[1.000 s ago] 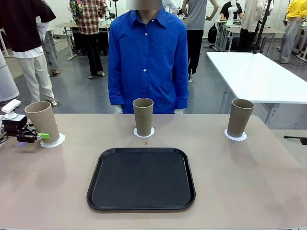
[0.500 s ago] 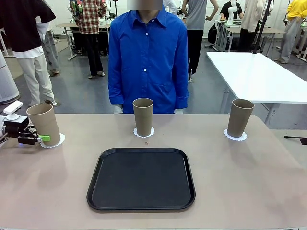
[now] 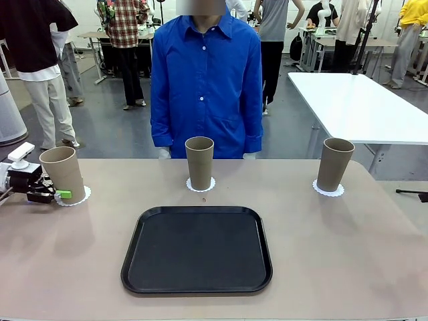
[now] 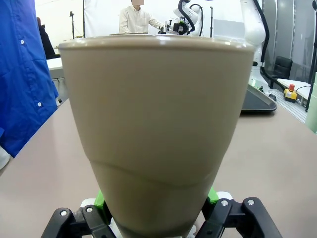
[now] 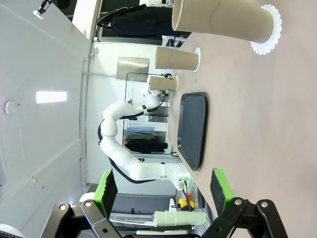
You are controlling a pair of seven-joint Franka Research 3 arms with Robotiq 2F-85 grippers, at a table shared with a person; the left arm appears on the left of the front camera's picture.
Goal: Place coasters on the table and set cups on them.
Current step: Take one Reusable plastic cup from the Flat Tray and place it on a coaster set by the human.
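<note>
Three tall matte khaki-beige tapered cups (image 3: pixel 199 162) stood on white scalloped paper coasters (image 3: pixel 328 190) on the beige-tan matte counter (image 3: pixel 348 247). The rounded square tray (image 3: pixel 196 249) was black. The end effector (image 3: pixel 59 194) pads were green.

The cup (image 4: pixel 156 134) between my left fingers (image 4: pixel 101 201) looks like matt khaki plastic, smooth, with one faint seam line low on its wall. My pads are bright green rubbery plastic on black hard-plastic links. At the top of my right wrist frame, a coaster (image 5: pixel 267 29) is thin white paper with a scalloped edge. The table (image 3: pixel 334 254) is smooth matt beige; the tray (image 3: pixel 197 251) is black plastic, finely textured, with a slightly glossy rim
</note>
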